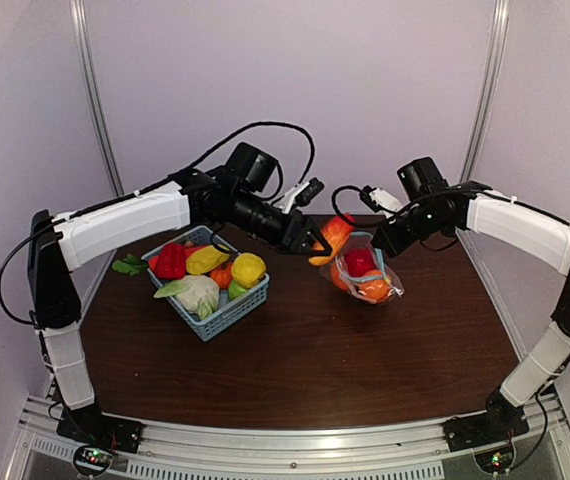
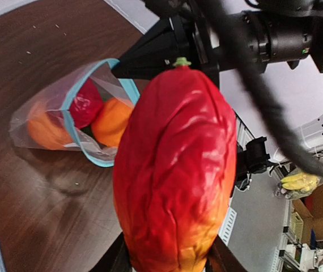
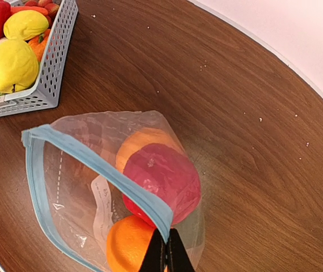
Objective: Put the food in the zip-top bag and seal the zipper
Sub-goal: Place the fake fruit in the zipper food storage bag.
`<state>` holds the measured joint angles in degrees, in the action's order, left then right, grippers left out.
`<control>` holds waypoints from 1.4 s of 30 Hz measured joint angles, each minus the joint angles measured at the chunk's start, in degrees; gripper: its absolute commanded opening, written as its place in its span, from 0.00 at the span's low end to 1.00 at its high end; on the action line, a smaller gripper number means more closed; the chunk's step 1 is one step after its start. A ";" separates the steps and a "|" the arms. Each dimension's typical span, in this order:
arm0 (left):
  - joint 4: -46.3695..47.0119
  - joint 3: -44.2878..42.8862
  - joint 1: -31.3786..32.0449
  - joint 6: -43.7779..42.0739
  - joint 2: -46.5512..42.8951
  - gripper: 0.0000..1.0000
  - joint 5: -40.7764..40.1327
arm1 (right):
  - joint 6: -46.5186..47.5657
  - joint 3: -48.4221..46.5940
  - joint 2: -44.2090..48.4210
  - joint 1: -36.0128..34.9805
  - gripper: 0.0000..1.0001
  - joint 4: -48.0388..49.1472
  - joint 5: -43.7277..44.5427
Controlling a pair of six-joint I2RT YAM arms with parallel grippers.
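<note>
Red-orange toy fruit [image 1: 338, 232] is being held clamped between the fingers of the left hand [image 1: 321, 242], off the surface [image 1: 315, 370] and close to the mouth of the zip-top bag [image 3: 76, 221]. In the left wrist view the fruit is filling most of the frame, green stem tip pointing away from the camera, with the bag's opening being seen just past it.

Bag is hanging from the right hand off the surface, right of centre, mouth being held open toward the left arm. Zipper [image 3: 93, 164] is being pinched by the right hand [image 3: 166, 258], fingers together on the light-blue strip at one spot, the rest of the strip looping wide. Already inside the bag: red round piece [image 3: 162, 178] and two orange round pieces [image 3: 126, 246], packed touching each other.

Light-blue basket [image 1: 227, 318] is sitting well left of the bag, apart from it. More food is being carried in it: red pepper [image 1: 171, 260], yellow pieces [image 1: 248, 268], a pale leafy piece [image 1: 198, 293], some orange showing between them. One green leafy piece [image 1: 128, 266] is lying on the surface just beside the basket's far-left corner.
</note>
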<state>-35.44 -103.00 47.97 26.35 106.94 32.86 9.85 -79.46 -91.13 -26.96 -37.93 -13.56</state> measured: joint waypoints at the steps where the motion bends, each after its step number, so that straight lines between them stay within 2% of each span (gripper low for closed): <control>1: 0.98 -0.20 0.55 1.07 1.36 0.27 0.94 | -0.02 0.00 0.07 0.00 0.00 0.00 -0.09; 6: 6.16 0.63 3.02 7.52 7.72 0.26 4.57 | -0.44 0.00 0.07 0.00 0.00 0.02 -0.61; 14: 15.85 5.90 3.37 17.27 8.44 0.25 6.97 | -1.29 0.00 0.09 0.00 0.00 0.04 -1.01; 20: 21.79 4.48 3.37 24.48 12.92 0.25 8.00 | -1.38 0.02 1.16 0.00 0.00 0.15 -2.36; 27: 26.62 3.54 3.23 34.49 19.74 0.21 8.72 | -1.92 0.48 4.09 -0.02 0.00 1.01 -4.94; 36: 37.77 10.80 2.78 45.48 17.97 0.21 2.29 | -2.49 3.02 4.55 -0.96 0.00 2.05 -7.37; 42: 42.34 11.69 2.60 48.92 16.48 0.20 -2.47 | -2.12 3.23 4.55 -3.93 0.00 2.14 -8.33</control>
<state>6.90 -91.31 50.57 75.26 123.42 30.39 7.73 -76.23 -86.59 -30.89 -35.79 -21.89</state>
